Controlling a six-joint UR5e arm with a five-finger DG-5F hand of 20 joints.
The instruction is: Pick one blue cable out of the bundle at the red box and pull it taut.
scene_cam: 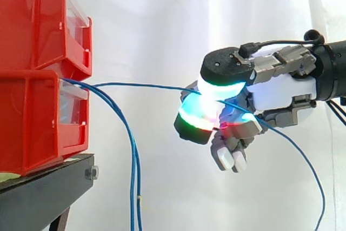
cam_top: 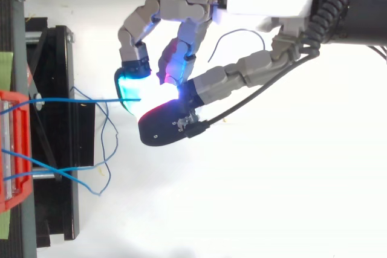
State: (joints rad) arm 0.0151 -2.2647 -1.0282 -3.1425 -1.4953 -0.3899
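hand (scene_cam: 281,93): level, reaching in from the right, thumb and a fingertip closed in a pinch on one blue cable (scene_cam: 146,85).
blue cable: nearly straight from the pinch to the lower red bin (scene_cam: 32,117).
loose cables (scene_cam: 132,160): hanging slack beside the black stand (scene_cam: 43,187).

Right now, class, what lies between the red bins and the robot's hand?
In the side view, one blue cable spans that gap, pinched by the fingers of the hand; slack blue cables hang near the red bins.
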